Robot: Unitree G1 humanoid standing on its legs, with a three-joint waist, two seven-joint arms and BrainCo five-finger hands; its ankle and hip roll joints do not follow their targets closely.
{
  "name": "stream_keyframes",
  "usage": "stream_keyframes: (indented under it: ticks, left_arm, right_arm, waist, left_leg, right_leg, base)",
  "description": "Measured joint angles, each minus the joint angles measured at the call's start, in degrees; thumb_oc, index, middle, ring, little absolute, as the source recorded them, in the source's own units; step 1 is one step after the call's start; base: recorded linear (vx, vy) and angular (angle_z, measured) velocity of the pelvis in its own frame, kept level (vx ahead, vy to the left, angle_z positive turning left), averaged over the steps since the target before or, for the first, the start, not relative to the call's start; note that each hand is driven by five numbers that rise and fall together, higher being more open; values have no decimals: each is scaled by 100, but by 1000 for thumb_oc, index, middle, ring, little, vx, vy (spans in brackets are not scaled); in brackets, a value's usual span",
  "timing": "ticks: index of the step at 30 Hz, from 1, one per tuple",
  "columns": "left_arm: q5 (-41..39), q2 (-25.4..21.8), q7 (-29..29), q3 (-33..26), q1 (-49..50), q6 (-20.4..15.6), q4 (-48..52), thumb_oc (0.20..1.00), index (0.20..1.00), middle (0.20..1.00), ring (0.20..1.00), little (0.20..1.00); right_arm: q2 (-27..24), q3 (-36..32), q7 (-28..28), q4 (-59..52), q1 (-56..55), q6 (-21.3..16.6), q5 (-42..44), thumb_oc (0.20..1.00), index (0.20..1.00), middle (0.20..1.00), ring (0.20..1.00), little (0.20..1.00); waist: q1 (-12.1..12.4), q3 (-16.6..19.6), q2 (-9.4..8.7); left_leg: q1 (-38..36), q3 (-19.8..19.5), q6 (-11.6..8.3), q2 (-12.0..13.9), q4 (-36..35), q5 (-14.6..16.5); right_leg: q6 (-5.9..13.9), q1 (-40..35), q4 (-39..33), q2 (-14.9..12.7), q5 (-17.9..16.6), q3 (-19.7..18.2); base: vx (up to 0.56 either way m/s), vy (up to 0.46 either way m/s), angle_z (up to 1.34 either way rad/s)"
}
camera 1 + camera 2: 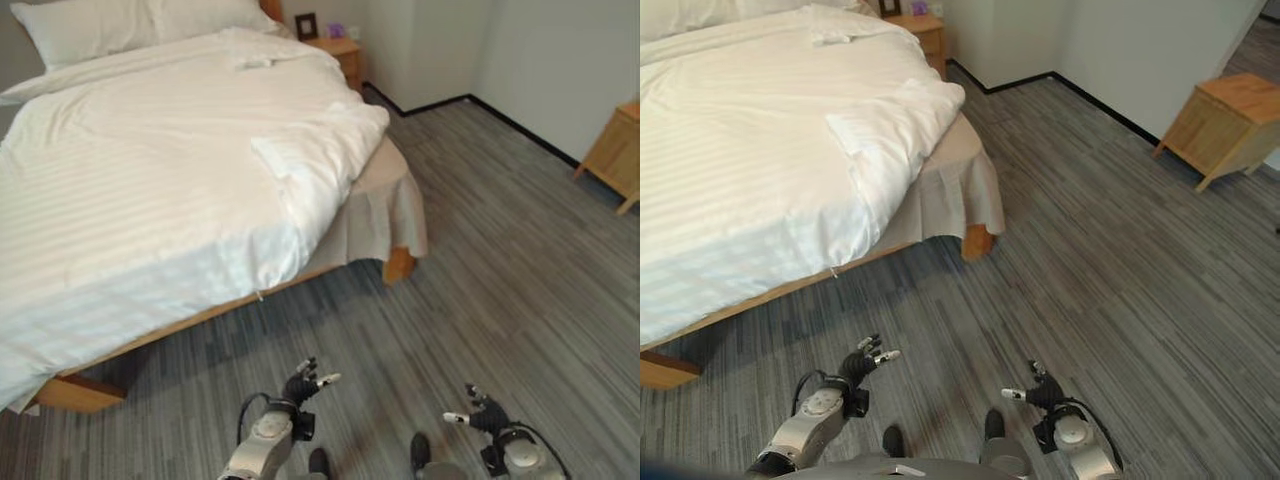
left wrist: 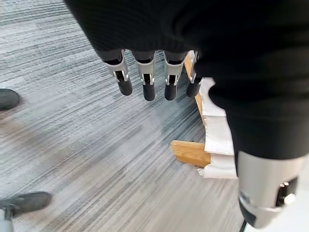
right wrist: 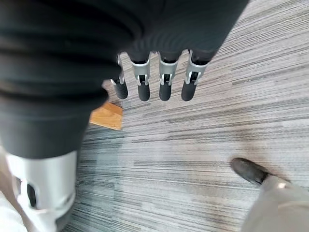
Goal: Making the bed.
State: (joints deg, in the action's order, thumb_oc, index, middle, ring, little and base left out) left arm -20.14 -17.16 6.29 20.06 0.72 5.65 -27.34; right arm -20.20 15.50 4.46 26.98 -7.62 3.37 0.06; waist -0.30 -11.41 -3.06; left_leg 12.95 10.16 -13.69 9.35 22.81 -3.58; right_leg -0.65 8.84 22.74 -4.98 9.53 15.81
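Both robot hands, left [image 1: 304, 385] and right [image 1: 484, 412], hang open and empty over the floor [image 1: 480, 250], well short of the bed [image 1: 150, 180], whose duvet [image 1: 300, 165] corner lies folded back, needing straightening.

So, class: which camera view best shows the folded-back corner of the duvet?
The left eye view: the duvet's folded-back corner lies near mid-frame with most of the bed around it. The right eye view shows it too, with the bed's head cropped. The wrist views catch just the bed's wooden leg and some cloth.

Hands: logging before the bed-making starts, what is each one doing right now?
Left hand: open, fingers straight, holding nothing.
Right hand: open, fingers straight, holding nothing.
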Motion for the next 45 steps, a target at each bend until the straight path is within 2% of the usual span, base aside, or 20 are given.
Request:
stream_keyframes:
  ticks: [1,4,5,9,12,14,15,16,17,19,21,24,25,26,30,32,35,39,44,45]
  left_arm:
    - [-2,-171,-12,65,-82,-14,4,1000,1000,1000,1000,1000]
    - [-3,20,-1,173,-77,74,-41,1000,1000,1000,1000,1000]
    - [-4,132,11,140,-63,92,-57,1000,1000,1000,1000,1000]
    - [-4,368,-51,-181,-30,71,-222,1000,1000,1000,1000,1000]
    - [0,296,-46,-320,18,83,-206,1000,1000,1000,1000,1000]
    - [0,301,-34,-221,106,77,-196,1000,1000,1000,1000,1000]
    - [0,370,-44,-186,27,78,-193,1000,1000,1000,1000,1000]
    - [-1,346,-38,-200,-224,82,-267,1000,1000,1000,1000,1000]
    - [-1,320,-27,-227,-351,72,-278,1000,1000,1000,1000,1000]
    - [-1,301,-33,-236,-417,88,-254,1000,1000,1000,1000,1000]
    - [-2,276,-34,-426,-256,82,-74,1000,1000,1000,1000,1000]
    - [-1,-49,34,-709,-32,134,-86,1000,1000,1000,1000,1000]
    - [2,14,35,-779,96,130,-96,1000,1000,1000,1000,1000]
    - [2,208,41,-908,153,119,-139,1000,1000,1000,1000,1000]
    - [-158,622,143,-1004,153,92,61,1000,1000,1000,1000,1000]
    - [-223,588,184,-981,336,114,142,1000,1000,1000,1000,1000]
    - [-221,425,281,-1108,140,117,349,1000,1000,1000,1000,1000]
    - [-109,66,580,-1327,-528,178,525,1000,1000,1000,1000,1000]
    - [-91,-83,1101,-1451,-1523,188,653,1000,1000,1000,1000,1000]
    - [-6,-238,1168,-1454,-1660,115,685,1000,1000,1000,1000,1000]
  right_arm:
    - [-61,-73,11,-168,-138,-7,-6,1000,1000,1000,1000,1000]
    - [-585,-312,126,-485,140,3,-21,1000,1000,1000,1000,1000]
    - [-641,-376,149,-471,442,2,-35,1000,1000,1000,1000,1000]
    - [-938,-269,129,-930,433,-39,-254,1000,1000,1000,1000,1000]
    - [-883,-42,-10,-881,323,32,-493,1000,1000,1000,1000,1000]
    - [-911,41,-7,-790,460,-57,-665,1000,1000,1000,1000,1000]
    - [-1009,105,-4,-853,512,-2,-706,1000,1000,1000,1000,1000]
    - [-911,77,-35,-1242,388,32,-884,1000,1000,1000,1000,1000]
    - [-909,75,-91,-1481,217,23,-918,1000,1000,1000,1000,1000]
    - [-793,-169,-95,-1525,281,36,-925,1000,1000,1000,1000,1000]
    - [-799,-294,-46,-1488,311,48,-1048,1000,1000,1000,1000,1000]
    - [-817,-374,-25,-1672,298,247,-1138,1000,1000,1000,1000,1000]
    - [-857,-456,7,-1661,428,259,-1184,1000,1000,1000,1000,1000]
    - [-956,-451,9,-1606,503,261,-1316,1000,1000,1000,1000,1000]
    - [-1370,-549,21,-2000,1123,370,-1825,1000,1000,1000,1000,1000]
    - [-1435,-597,59,-1999,1540,350,-1861,1000,1000,1000,1000,1000]
    - [-1400,-581,72,-1949,1516,313,-1878,1000,1000,1000,1000,1000]
    - [-1265,-365,-122,-1549,1045,426,-1808,1000,1000,1000,1000,1000]
    - [-1547,-505,-254,-1704,644,401,-1752,1000,1000,1000,1000,1000]
    - [-1499,-485,-250,-1708,602,394,-1752,1000,1000,1000,1000,1000]
  waist:
    - [12,-39,-352]
    - [221,-382,-239]
    - [224,-448,32]
    - [211,-297,690]
    - [362,-250,373]
    - [517,-139,467]
    - [511,-154,738]
    - [307,-317,581]
    - [138,-335,456]
    - [-17,-368,383]
    - [63,-253,267]
    - [62,-166,128]
    - [65,-104,266]
    - [65,-106,351]
    - [287,-156,22]
    - [436,-183,-23]
    - [378,-153,59]
    - [227,-113,184]
    - [-309,-82,255]
    - [-292,-37,164]
  left_leg:
    - [525,32,-139,-64,854,-457]
    - [1374,-589,-102,-435,1721,-800]
    - [1256,-357,15,-256,847,-816]
    - [256,459,81,403,-2141,-739]
    - [-414,1236,729,-211,-2291,-681]
    - [-858,1284,1249,-591,-2244,-495]
    - [-1192,1468,1819,-530,-2393,-117]
    - [-1440,1295,1855,-541,-2436,124]
    - [-1530,1093,1888,-624,-2338,281]
    - [-1828,953,1783,-635,-2502,481]
    - [-1976,845,1472,-843,-2551,601]
    - [-2280,219,1027,-607,-2518,772]
    - [-2442,157,740,-249,-2538,738]
    - [-2644,164,563,-57,-2623,620]
    - [-781,81,83,427,714,-417]
    - [-493,557,62,621,1058,-463]
    - [-434,1995,144,979,-70,-492]
    - [-765,2034,216,1174,-2511,-600]
    - [-1286,2216,225,1344,-2629,-709]
    - [-1475,2289,469,1264,-2654,-1156]
  right_leg:
    - [-433,-138,-290,-112,424,2]
    - [19,-475,-941,81,-20,-423]
    - [964,-825,-1337,209,73,-280]
    - [-227,-1415,-1889,769,-189,-347]
    - [56,-1935,-2353,725,-174,-766]
    - [312,-1436,-1223,831,-127,-722]
    - [1022,-729,426,804,2,-419]
    - [1382,333,2909,177,-286,-48]
    - [1442,873,3664,-238,-342,-145]
    - [1413,1438,3165,-1083,-335,-211]
    - [1456,1217,812,-1865,-513,231]
    - [1237,-226,-2874,-1306,-1217,-347]
    - [1145,-487,-2781,-1041,-2056,-362]
    - [1036,-639,-2633,-859,-2159,-266]
    - [616,-1280,-2679,-845,-1556,627]
    - [434,-1608,-2788,-738,-1491,810]
    - [427,-1851,-2832,-361,-1166,1217]
    - [552,-2021,-2842,125,-958,1023]
    - [1085,-2739,-2798,-211,-706,765]
    - [1186,-2772,-2712,-437,-608,610]
  base:
    - [177,-175,52]
    - [340,-22,-23]
    - [628,62,-66]
    - [552,27,-54]
    - [379,-26,-53]
    - [264,-92,-121]
    - [303,-20,-35]
    - [378,39,34]
    - [582,-18,98]
    - [524,-166,67]
    - [561,-433,46]
    - [380,-297,111]
    - [606,-561,116]
    - [438,-474,73]
    - [202,-278,93]
    - [215,-169,39]
    - [464,53,56]
    - [385,190,-6]
    - [419,173,-31]
    - [279,135,-72]
